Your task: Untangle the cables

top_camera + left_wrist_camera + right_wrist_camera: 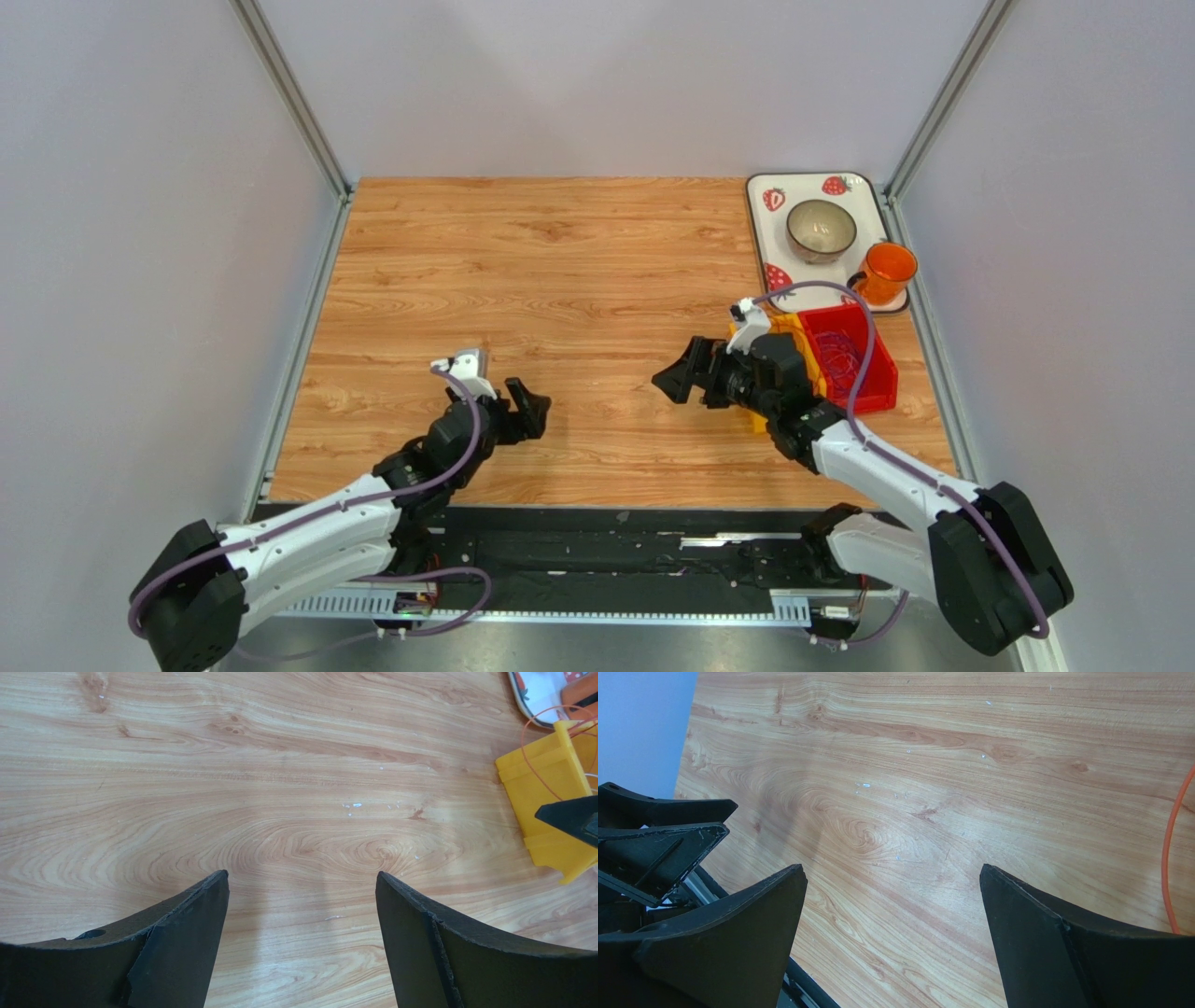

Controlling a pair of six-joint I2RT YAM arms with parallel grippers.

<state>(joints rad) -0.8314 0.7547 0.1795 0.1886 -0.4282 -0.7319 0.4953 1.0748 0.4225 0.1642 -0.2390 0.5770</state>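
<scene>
The cables (842, 359) lie as thin coils in a red bin (874, 381) at the right side of the table, partly hidden by my right arm. One thin orange cable (544, 712) loops over a yellow bin (547, 805) in the left wrist view. It also shows at the right edge of the right wrist view (1166, 854). My left gripper (526, 409) (302, 875) is open and empty over bare wood. My right gripper (683, 375) (892, 868) is open and empty, left of the bins. The two grippers face each other.
A white strawberry-print tray (766, 231) at the back right holds a ceramic bowl (821, 230), with an orange cup (887, 270) beside it. The yellow bin (786, 325) sits under my right wrist. Grey walls enclose the wooden table (561, 280).
</scene>
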